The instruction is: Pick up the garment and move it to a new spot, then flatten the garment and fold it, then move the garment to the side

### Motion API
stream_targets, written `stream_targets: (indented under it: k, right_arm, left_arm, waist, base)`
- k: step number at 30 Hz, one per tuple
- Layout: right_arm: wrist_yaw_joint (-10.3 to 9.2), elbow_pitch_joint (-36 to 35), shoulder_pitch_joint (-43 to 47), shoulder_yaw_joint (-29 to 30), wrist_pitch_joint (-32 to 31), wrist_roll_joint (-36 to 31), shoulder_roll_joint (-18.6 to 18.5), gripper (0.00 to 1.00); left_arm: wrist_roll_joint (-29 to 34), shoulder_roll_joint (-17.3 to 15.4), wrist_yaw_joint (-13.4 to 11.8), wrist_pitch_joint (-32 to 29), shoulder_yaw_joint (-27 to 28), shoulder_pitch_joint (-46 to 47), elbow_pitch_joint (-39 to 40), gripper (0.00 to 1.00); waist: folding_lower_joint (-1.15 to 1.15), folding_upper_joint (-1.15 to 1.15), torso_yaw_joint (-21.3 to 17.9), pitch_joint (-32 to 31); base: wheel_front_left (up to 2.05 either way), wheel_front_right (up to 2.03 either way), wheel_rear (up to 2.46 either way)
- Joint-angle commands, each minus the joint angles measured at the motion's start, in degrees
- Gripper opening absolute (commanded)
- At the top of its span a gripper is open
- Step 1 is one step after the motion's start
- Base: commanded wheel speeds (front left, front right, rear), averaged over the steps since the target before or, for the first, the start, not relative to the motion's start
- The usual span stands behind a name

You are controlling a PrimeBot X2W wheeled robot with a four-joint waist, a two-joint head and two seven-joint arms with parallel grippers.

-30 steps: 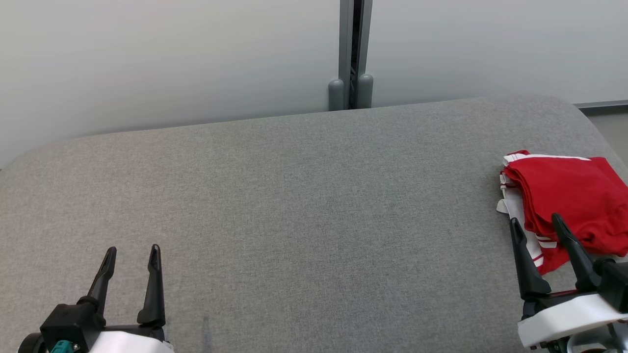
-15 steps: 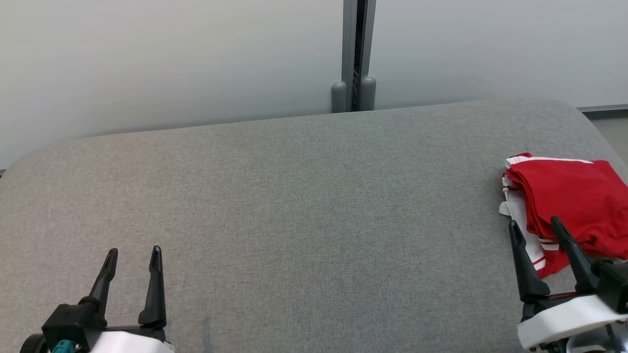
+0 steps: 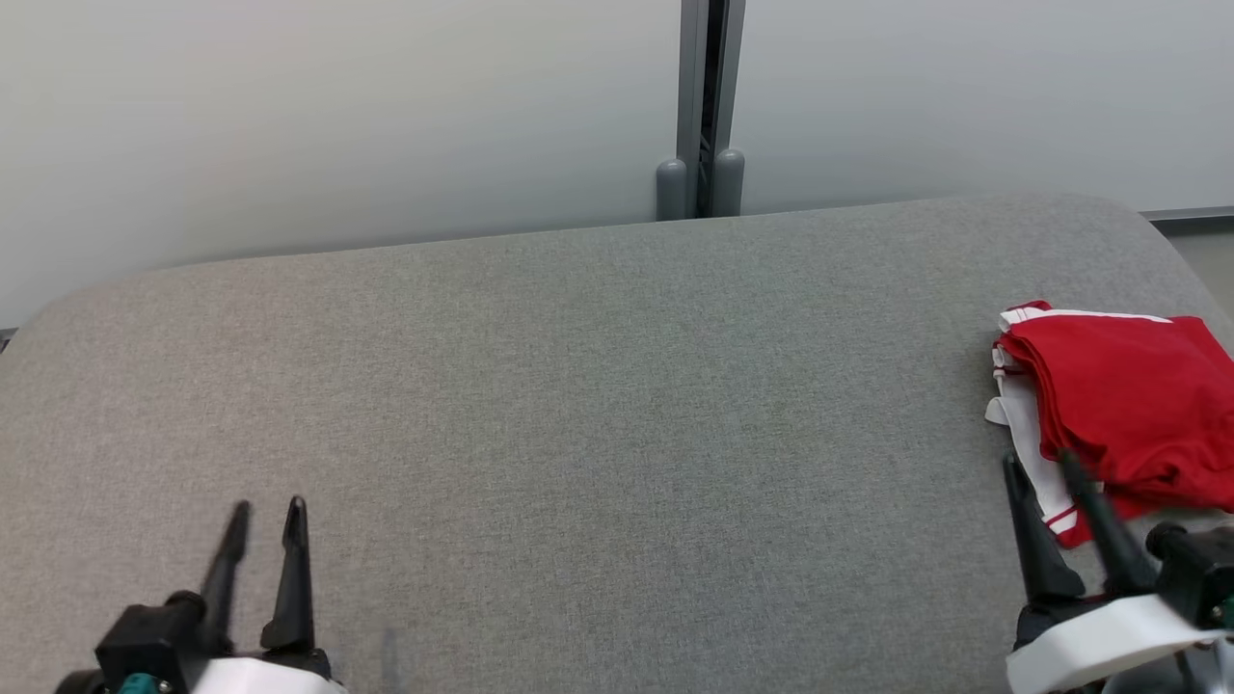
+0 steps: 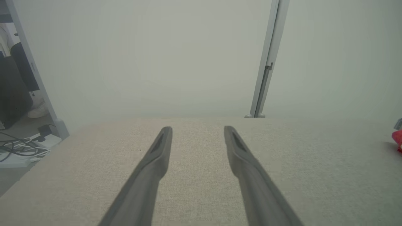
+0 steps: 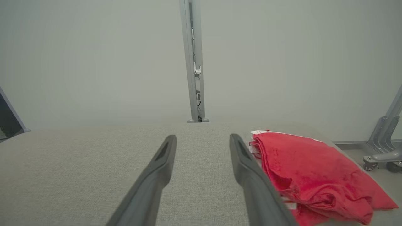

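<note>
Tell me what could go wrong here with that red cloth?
The folded red garment lies close to the right edge of the grey surface; a nudge could push it off. The open right gripper hangs well above the table, but a careless move down might snag the white-striped hem and undo the fold.

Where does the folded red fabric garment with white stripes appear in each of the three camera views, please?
Head view: the garment lies at the right edge, about mid-height.
Left wrist view: a red sliver of the garment shows at the far right edge, mid-height.
Right wrist view: the garment sits at the lower right.
Shared landmark: the grey vertical post, left of the garment in every view.
</note>
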State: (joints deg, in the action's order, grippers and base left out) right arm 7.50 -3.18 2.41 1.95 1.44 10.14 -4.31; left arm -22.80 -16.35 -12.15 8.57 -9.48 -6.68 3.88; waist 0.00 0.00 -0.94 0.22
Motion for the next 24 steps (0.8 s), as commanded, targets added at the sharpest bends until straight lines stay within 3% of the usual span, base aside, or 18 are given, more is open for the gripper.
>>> stream_targets:
  k: [1, 24]
  right_arm:
    - [0.0, 0.7, 0.3, -0.1, 0.0, 0.1, 0.2, 0.0]
    - [0.0, 7.5, -4.1, 7.4, -8.7, 22.3, 0.2, 0.0]
  left_arm:
    - [-0.1, 0.5, 0.0, 0.0, -0.2, -0.3, -0.5, 0.0]
    - [-20.3, 4.3, 5.4, 1.7, -1.4, 3.1, -4.7, 0.0]
  waist:
    - [0.0, 0.0, 0.0, 0.0]
    - [0.0, 0.0, 0.2, 0.0]
  base:
    - [0.0, 0.0, 0.0]
    - [0.0, 0.0, 0.0]
